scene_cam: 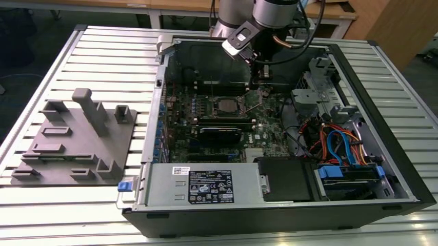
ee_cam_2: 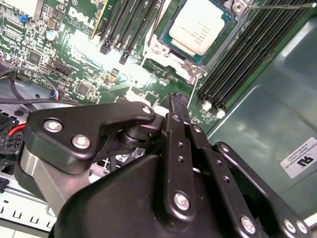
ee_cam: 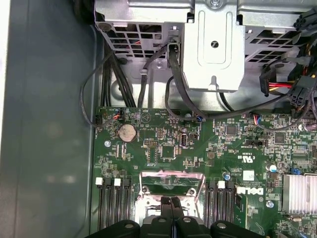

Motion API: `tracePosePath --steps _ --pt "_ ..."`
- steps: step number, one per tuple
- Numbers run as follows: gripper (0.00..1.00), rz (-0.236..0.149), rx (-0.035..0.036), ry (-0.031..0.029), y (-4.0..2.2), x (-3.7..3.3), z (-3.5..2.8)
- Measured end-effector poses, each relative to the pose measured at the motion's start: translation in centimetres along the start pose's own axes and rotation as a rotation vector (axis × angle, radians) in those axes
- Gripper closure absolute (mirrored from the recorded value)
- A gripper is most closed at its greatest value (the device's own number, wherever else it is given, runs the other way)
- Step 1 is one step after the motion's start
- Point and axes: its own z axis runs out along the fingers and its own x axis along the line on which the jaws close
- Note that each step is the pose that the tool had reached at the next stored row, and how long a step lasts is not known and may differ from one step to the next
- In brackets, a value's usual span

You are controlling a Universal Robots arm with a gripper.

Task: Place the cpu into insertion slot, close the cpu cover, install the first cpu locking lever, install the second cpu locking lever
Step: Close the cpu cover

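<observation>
Exterior view: inside the open computer case (scene_cam: 274,223), the pincer (scene_cam: 256,87) hangs just beside the insertion slot (scene_cam: 226,105). Second wrist view: the cpu (ee_cam_2: 200,25) lies seated, the cpu cover (ee_cam_2: 171,55) still open, a locking lever (ee_cam_2: 282,6) apparently unlatched. First wrist view: pincer (ee_cam: 167,204) clenched on nothing; latching likely demands a precise push.

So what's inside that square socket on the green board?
The cpu lies inside the insertion slot, silver top showing. It covers the socket floor beneath it, so that part cannot be seen.
</observation>
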Motion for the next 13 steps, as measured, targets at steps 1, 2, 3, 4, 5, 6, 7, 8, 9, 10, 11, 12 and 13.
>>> tracePosePath --steps 1,2,3,4,5,6,7,8,9,10,11,12,13 --pt "0.9 0.0 -0.0001 0.0 0.05 0.0 0.02" --pt "0.9 0.0 -0.0002 0.0003 0.09 0.0 0.05" --pt "0.9 0.0 -0.0002 0.0003 0.13 0.0 0.09" --pt "0.9 0.0 -0.0001 0.0002 0.18 0.0 0.13" --pt "0.9 0.0 0.0 0.0 0.24 -0.01 0.17" --pt "0.9 0.0 -0.0001 0.0001 0.32 -0.01 0.23" --pt "0.9 0.0 0.0 0.0001 0.43 -0.01 0.27" --pt "0.9 0.0 0.0 -0.0001 0.57 -0.02 0.3" --pt "0.9 0.0 0.0 0.0 0.71 -0.02 0.33" --pt "0.9 0.0 0.0 0.0 0.85 -0.02 0.38" --pt "0.9 0.0 0.0 0.0 0.98 -0.02 0.42" --pt "0.9 0.0 0.0 0.0 1.07 -0.03 0.45" --pt "0.9 0.0 0.0 0.0 1.16 -0.03 0.48"
